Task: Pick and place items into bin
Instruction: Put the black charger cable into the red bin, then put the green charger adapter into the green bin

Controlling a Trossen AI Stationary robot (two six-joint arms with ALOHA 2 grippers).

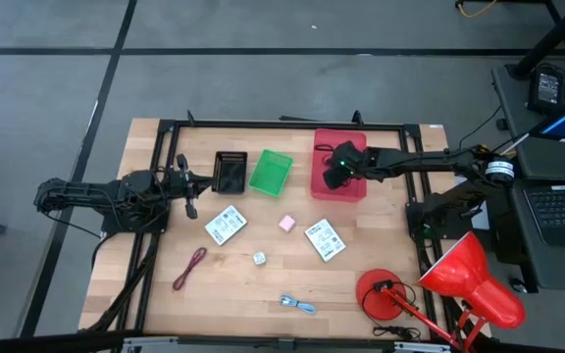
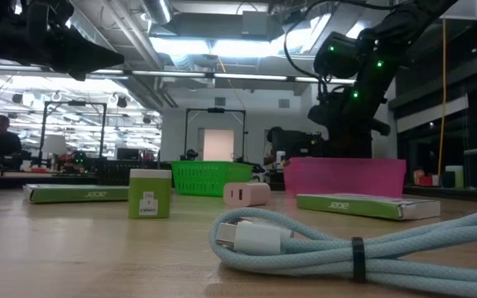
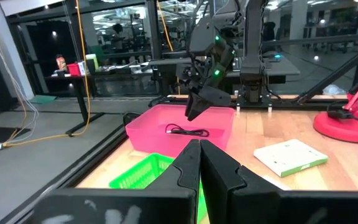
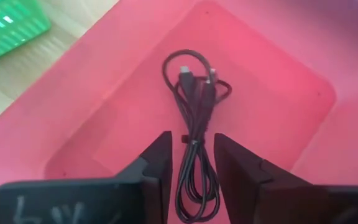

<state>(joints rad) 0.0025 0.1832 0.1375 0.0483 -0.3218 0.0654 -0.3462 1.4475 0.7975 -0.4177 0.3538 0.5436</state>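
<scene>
Black cord (image 4: pixel 194 124) lies coiled just below the right gripper (image 4: pixel 192 165), whose fingers stand apart; light and floppy, best pinched across its bundled middle.

- Three bins stand in a row near the table's (image 1: pixel 155 294) far edge: a small tray (image 1: pixel 231 173), a basket (image 1: pixel 270 171), a bin (image 1: pixel 338 186).
- A coiled cord (image 4: pixel 194 124) lies in the bin; the right gripper (image 1: pixel 335 173) hangs over it.
- Mid-table: one packet (image 1: pixel 226 226), a cube (image 1: pixel 286 223), another packet (image 1: pixel 324 240).
- Nearer the front edge: a thin cord (image 1: pixel 189 268), a die (image 1: pixel 259 258), a cable (image 1: pixel 298 304).
- A lamp (image 1: pixel 459 279) stands at the front right corner.
- The left gripper (image 1: pixel 192 181) waits by the left edge.
</scene>
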